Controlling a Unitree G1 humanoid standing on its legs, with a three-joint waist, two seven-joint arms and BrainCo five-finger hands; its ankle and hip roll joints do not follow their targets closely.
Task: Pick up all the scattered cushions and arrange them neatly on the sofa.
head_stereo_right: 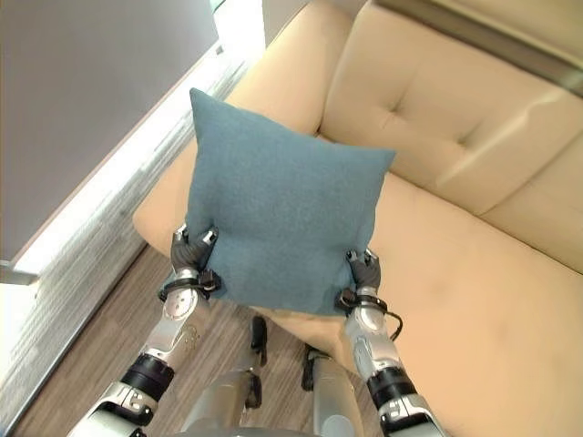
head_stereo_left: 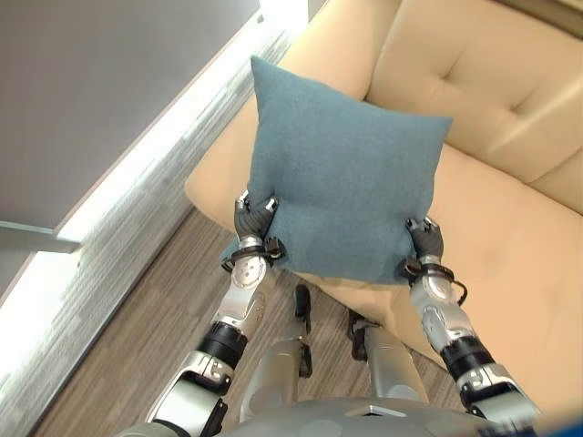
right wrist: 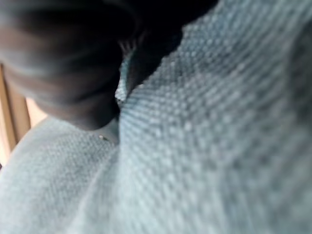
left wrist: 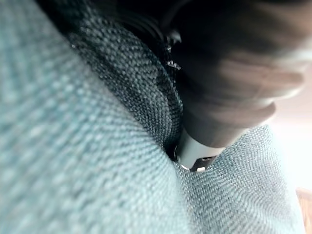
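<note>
A teal cushion (head_stereo_left: 342, 168) is held up in the air between both hands, over the front edge of the tan sofa (head_stereo_left: 510, 246). It stands roughly on edge and tilted, one corner pointing up toward the wall side, its broad woven face turned to the head camera. The left hand (head_stereo_left: 253, 218) grips the cushion's lower left corner, its dark-covered fingers curled onto the fabric and pinching it. The right hand (head_stereo_left: 424, 238) clasps the lower right corner in the same way, fingers bent round the edge. In the left wrist view the teal weave (left wrist: 87, 161) lies right against the hand (left wrist: 229, 112), a silver finger pressing a dent into the cloth; the right wrist view shows much the same, the cushion's fabric (right wrist: 209, 146) bunched against the dark cover of that hand (right wrist: 68, 63) (the fingertips themselves are lost in the folds).

Behind the cushion the sofa's seat runs off to the right, its buttoned back cushions rising at the upper right. To the left lies a wood-grain floor (head_stereo_left: 137, 337), bordered by a pale striped skirting and a bright strip of light under a grey wall (head_stereo_left: 100, 91).
</note>
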